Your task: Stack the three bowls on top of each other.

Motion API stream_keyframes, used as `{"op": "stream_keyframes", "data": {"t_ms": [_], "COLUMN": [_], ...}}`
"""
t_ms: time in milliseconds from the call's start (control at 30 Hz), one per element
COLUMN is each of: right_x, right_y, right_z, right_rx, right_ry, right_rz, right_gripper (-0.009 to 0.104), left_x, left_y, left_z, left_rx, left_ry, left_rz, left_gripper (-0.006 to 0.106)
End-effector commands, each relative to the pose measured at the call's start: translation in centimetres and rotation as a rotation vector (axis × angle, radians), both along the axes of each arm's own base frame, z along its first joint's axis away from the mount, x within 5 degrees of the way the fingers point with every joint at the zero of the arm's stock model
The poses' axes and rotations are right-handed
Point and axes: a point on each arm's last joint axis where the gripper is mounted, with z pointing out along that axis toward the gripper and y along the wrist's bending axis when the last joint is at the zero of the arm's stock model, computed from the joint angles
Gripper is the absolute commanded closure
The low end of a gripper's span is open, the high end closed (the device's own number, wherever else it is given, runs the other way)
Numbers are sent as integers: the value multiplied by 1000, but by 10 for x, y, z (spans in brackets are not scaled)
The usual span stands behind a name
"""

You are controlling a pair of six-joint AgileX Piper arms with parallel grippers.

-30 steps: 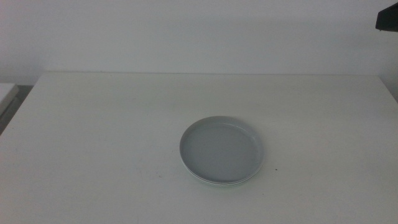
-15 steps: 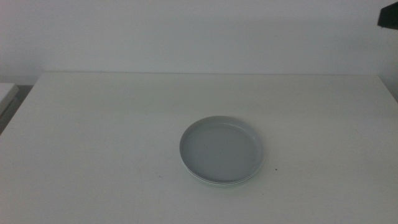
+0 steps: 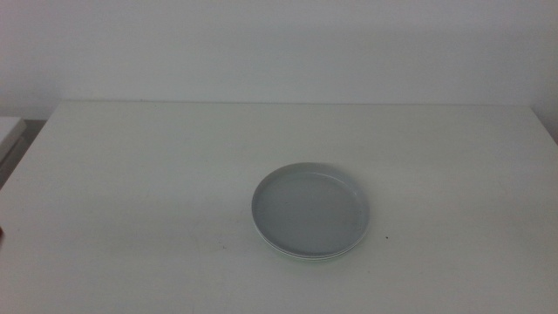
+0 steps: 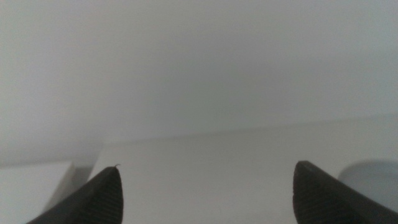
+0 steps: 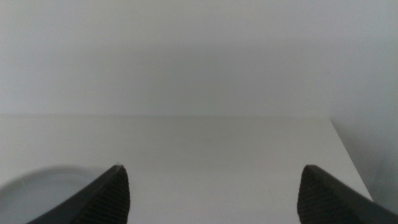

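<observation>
The bowls stand as one stack a little right of the table's middle in the middle view. A light grey bowl is on top, and pale rims of lower bowls show under its near edge. Only a tiny bit of my left arm appears in the middle view, at the left edge. In the left wrist view my left gripper is open above the table, with a part of the stack beside one jaw. My right gripper is open too, with nothing between its jaws, and a part of the stack lies beside one jaw.
The white table ends at a white wall behind it. A lower white surface sits past the table's left edge. A small dark speck lies just right of the stack.
The dark part of the right arm at the top right corner of the middle view has gone out of view. The stack has not moved.
</observation>
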Motion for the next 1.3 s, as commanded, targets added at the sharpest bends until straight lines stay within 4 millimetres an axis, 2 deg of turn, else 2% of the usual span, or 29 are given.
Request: {"op": "stream_keyframes", "data": {"t_ms": [0, 167, 367, 500, 667, 1000, 1267], "right_x": [-17, -36, -38, -38, -38, -38, -38], "right_y": [-2, -6, -6, -6, -5, -5, -5], "right_z": [-24, -60, -93, -97, -94, -94, -94], "right_rx": [-36, -132, -135, -123, -120, -118, -118], "right_ry": [-37, -99, -63, -26, -62, -62, -62], "right_rz": [-10, -19, -17, -15, -16, -16, -16], "right_gripper": [2, 2, 2, 2, 2, 2, 2], "left_x": [-2, 4, 8, 11, 11, 13, 13], "left_y": [0, -3, -3, -3, -3, -3, -3], "left_z": [-21, -58, -76, -90, -94, -83, -82], "left_rx": [-8, -58, -55, -55, -53, -67, -68], "left_ry": [2, 101, 116, 122, 141, 12, 1], "left_rz": [-3, -19, -15, -12, -12, -9, -8], "left_gripper": [7, 7, 7, 7, 7, 7, 7]}}
